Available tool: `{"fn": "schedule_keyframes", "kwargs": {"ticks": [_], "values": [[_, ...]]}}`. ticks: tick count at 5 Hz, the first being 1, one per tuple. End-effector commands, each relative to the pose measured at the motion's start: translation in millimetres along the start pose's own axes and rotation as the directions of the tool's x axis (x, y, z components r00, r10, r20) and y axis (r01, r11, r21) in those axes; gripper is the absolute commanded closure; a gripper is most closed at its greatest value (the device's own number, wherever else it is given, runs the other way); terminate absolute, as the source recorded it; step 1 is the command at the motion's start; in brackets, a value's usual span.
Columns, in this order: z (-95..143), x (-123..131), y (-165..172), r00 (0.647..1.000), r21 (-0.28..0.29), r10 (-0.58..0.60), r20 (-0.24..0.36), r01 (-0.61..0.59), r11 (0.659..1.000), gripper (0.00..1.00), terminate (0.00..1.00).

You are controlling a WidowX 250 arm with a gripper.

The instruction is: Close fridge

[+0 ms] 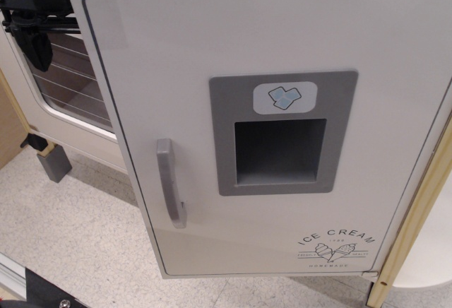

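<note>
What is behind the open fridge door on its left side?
Behind the fridge door stands the oven door, its dark window with wire racks partly showing. The black pincer hangs before it. The oven door's right part and the fridge's inside are covered.

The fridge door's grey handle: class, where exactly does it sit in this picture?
The grey handle stands upright on the lower left of the fridge door, left of the grey dispenser panel and well below the black gripper at the top-left corner.
</note>
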State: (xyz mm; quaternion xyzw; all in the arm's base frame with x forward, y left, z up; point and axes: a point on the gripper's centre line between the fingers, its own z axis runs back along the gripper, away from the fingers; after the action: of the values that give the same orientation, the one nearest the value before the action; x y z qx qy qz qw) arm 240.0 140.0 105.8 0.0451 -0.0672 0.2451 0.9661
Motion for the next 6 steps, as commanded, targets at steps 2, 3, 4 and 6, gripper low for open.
{"fn": "schedule_keyframes", "kwargs": {"ticks": [2,3,4,6], "values": [[2,-6,17,0.998,-0.001,-0.058,0.012,0.058,0.998,0.00,0.00],[0,-19,27,0.993,0.043,-0.116,0.031,0.115,0.992,0.00,0.00],[-1,-28,37,0.986,0.043,-0.158,0.050,0.156,0.987,0.00,0.00],[-1,-60,37,0.961,0.028,-0.274,0.043,0.273,0.962,0.00,0.00]]}}
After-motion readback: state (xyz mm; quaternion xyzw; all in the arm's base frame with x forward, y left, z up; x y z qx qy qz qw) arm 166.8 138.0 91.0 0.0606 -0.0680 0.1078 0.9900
